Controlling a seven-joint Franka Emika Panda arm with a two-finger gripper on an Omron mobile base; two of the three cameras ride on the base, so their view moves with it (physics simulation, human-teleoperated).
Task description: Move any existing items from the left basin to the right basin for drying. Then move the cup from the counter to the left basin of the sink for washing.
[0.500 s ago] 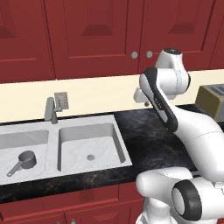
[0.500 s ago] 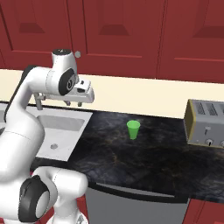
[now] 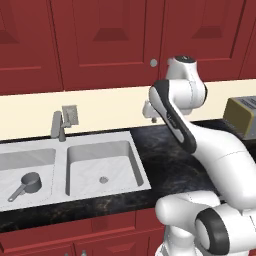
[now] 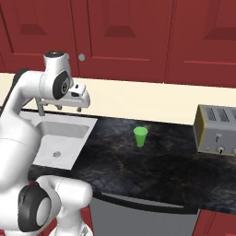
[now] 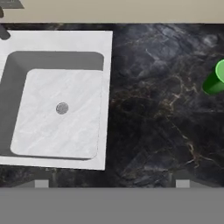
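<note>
Handled pot (image 3: 25, 185) lain in left basin (image 3: 25, 156), green cup (image 4: 140, 136) stood on black surface (image 4: 152, 161), end effector (image 4: 69, 109) held above right basin (image 5: 57, 111), seen open, nothing gripped.

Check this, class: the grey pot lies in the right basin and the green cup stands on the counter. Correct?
Not quite. The pot lies in the left basin, as the left base view shows. The cup does stand on the counter.

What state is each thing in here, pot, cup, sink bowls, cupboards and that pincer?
Handled pot: upright in the left basin, not yet moved.
Right basin: nothing in it.
Green cup: upright on the counter.
Cupboard doors: closed.
Pincer: raised above the counter, holding nothing; open or shut unclear.
</note>
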